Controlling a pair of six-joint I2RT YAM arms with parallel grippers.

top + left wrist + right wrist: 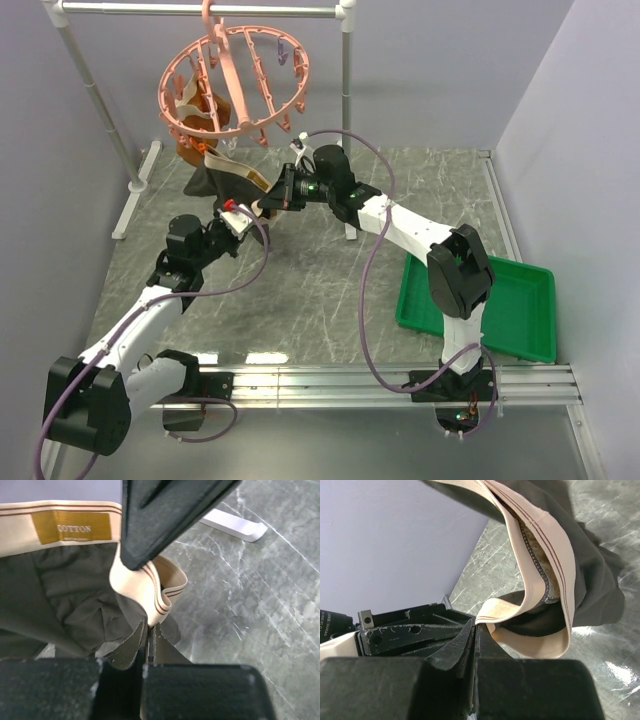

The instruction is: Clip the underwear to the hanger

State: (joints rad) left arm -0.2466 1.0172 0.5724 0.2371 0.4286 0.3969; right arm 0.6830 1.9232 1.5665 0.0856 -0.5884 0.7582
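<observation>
- Left arm (140,315): rises from its base at the near left and reaches forward and to the right, with the wrist raised above the surface.
- Left hand (245,213): both fingers are pressed together, pinching the waistband of the underwear (65,595).
- Right arm (420,235): stands up from its base at the near right, with the forearm stretched away and to the left.
- Right hand (272,196): fingers are closed on the same waistband, just beside the left hand and slightly higher.

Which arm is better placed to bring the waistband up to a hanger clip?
Probably right: the right gripper, shut on the underwear, lies nearer the hanger than the left gripper.
</observation>
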